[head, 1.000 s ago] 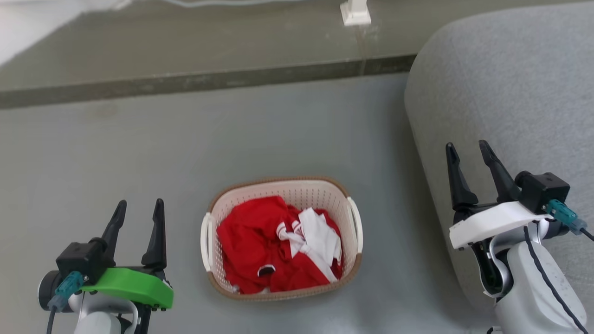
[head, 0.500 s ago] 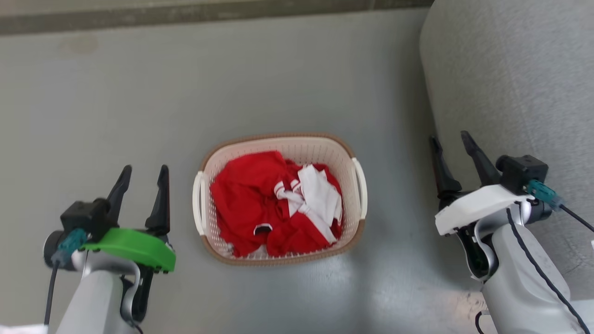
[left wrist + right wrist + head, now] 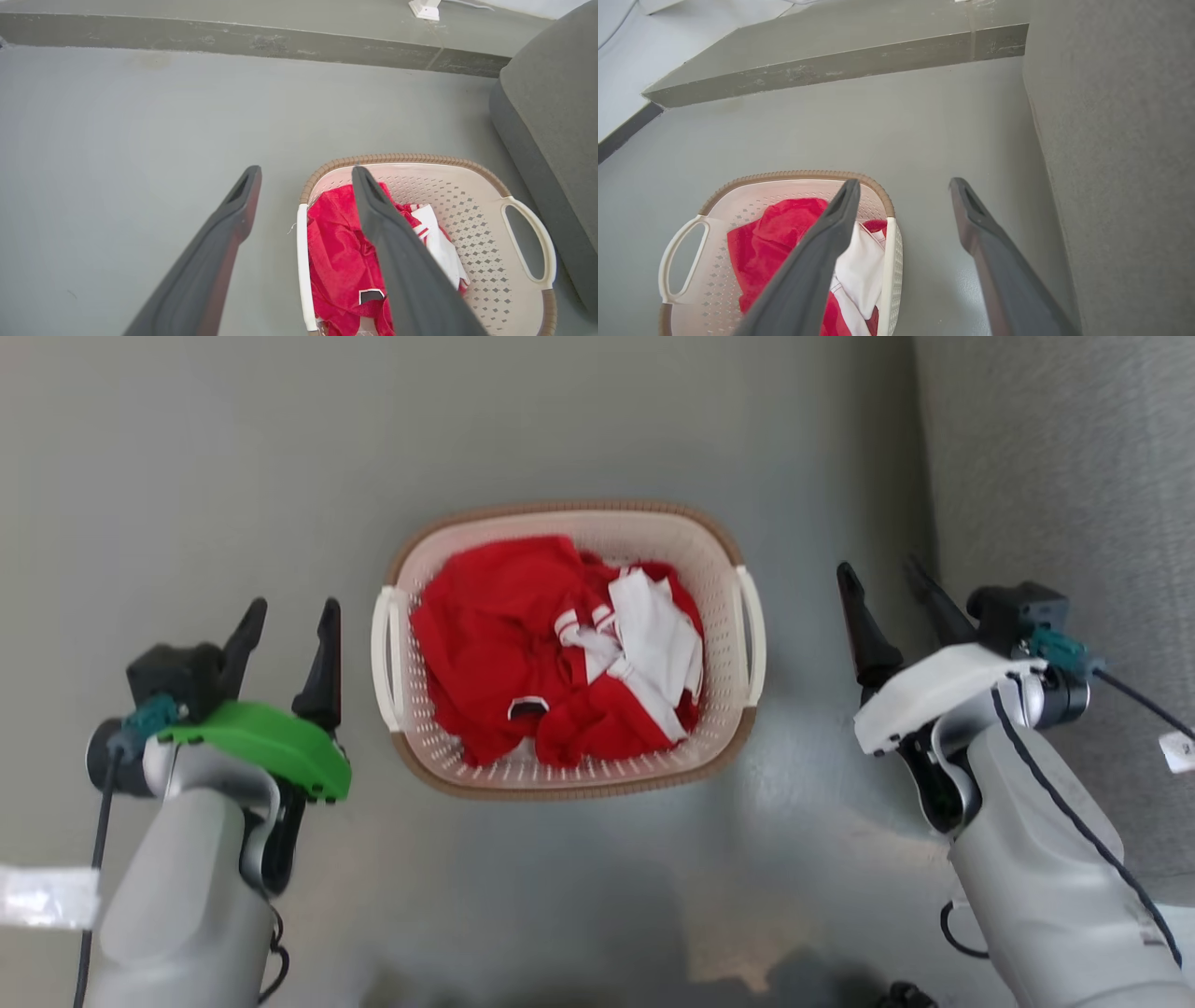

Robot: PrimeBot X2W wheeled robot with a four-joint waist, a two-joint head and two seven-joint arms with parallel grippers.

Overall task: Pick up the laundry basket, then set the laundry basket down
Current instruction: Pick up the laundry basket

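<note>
I am seeing the basket [image 3: 560, 791] sitting on the grey floor [image 3: 187, 457] in the centre of the head view, a little above the middle, with a white handle on each short end. It is holding crumpled red cloth [image 3: 485, 635], with a white piece [image 3: 658, 644] lying on top toward the right. The left gripper [image 3: 291, 611] is hovering at the left of the frame, just beside the left handle [image 3: 383, 649] but apart from it, its fingers standing wide and gripping nothing. The right gripper [image 3: 878, 574] is hanging at the right, near the right handle [image 3: 752, 635] with a strip of floor showing between them, its fingers likewise spread and empty. A grey cushion [image 3: 1055, 457] is taking up the upper right of the frame, close beside the right gripper. In the left wrist view the right-hand finger is crossing the basket's near corner while the other is pointing over bare floor. In the right wrist view the left-hand finger is crossing the rim in the same way. A low step [image 3: 233, 39] is running across the top of the left wrist view.
</note>
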